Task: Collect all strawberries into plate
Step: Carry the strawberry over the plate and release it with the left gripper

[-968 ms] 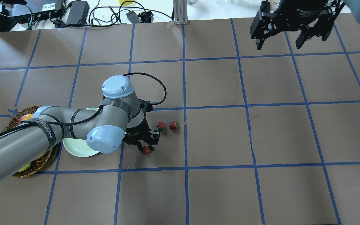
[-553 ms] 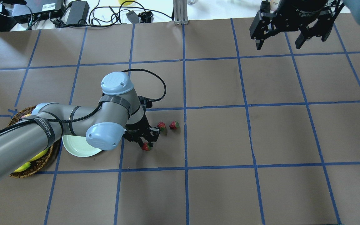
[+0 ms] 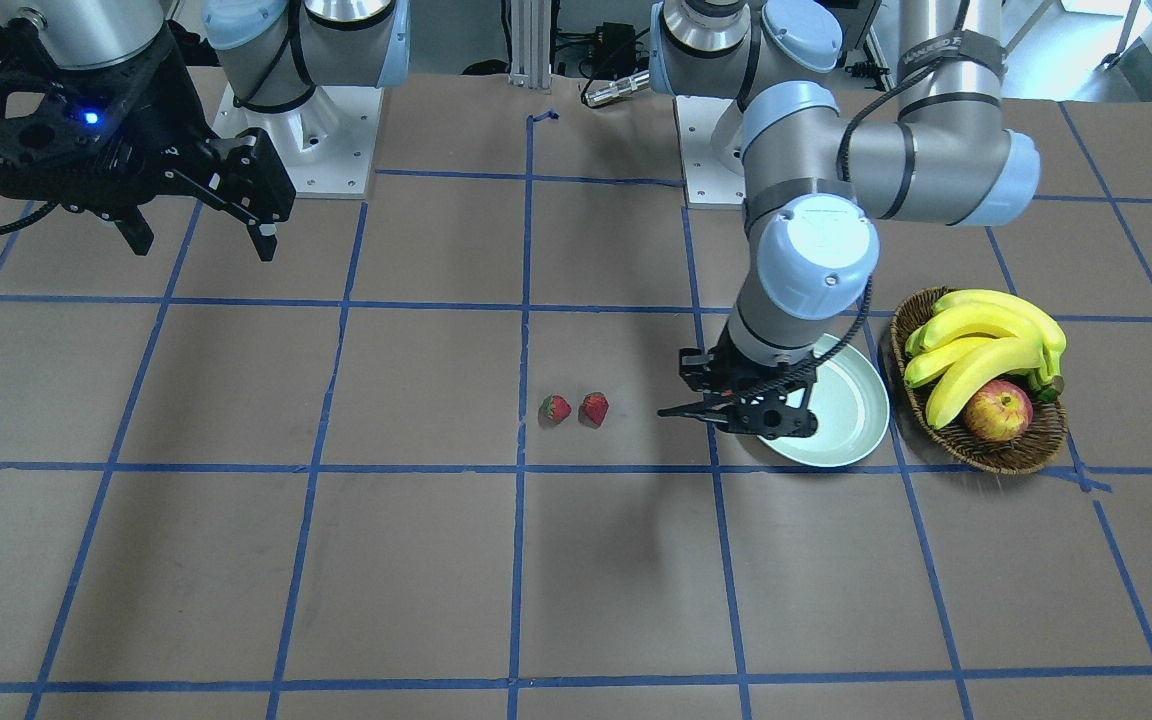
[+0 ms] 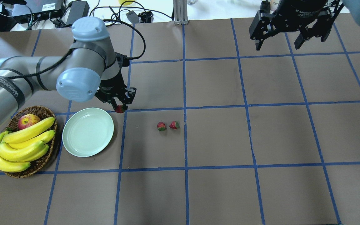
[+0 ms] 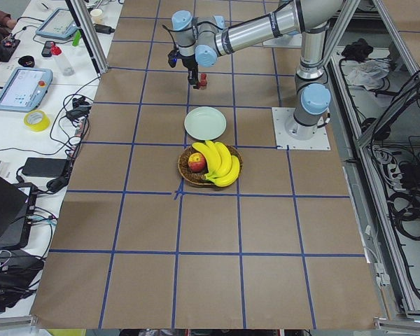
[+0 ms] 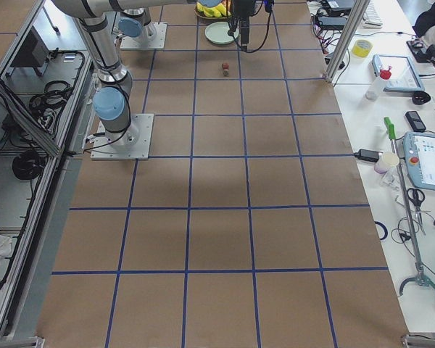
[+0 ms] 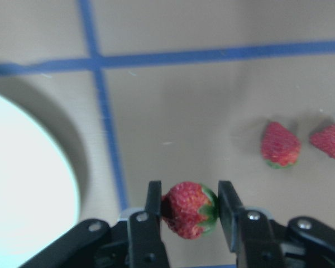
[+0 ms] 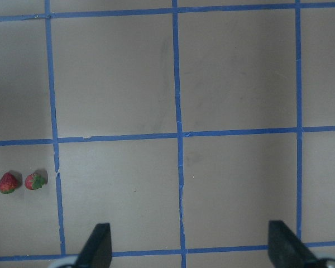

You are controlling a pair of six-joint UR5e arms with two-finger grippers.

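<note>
My left gripper (image 4: 120, 105) is shut on one strawberry (image 4: 119, 108) and holds it in the air just beyond the far right rim of the pale mint plate (image 4: 87, 131). The left wrist view shows the strawberry (image 7: 188, 209) pinched between both fingers, with the plate (image 7: 22, 184) at the left. Two more strawberries (image 4: 161, 126) (image 4: 174, 125) lie side by side on the table, right of the plate; they also show in the front view (image 3: 555, 408) (image 3: 594, 408). The plate (image 3: 841, 425) is empty. My right gripper (image 4: 277, 43) hangs open and empty, high over the far right.
A brown wicker basket (image 4: 41, 110) with bananas (image 4: 20, 143) and a red-yellow apple (image 4: 28, 121) stands left of the plate, close to it. Blue tape lines grid the brown table. Cables and boxes lie beyond the table's far edge.
My left gripper has lifted one strawberry off the table and carried it up and to the left, to the plate's far rim. The arm no longer covers plate and basket. The right arm barely moved.
</note>
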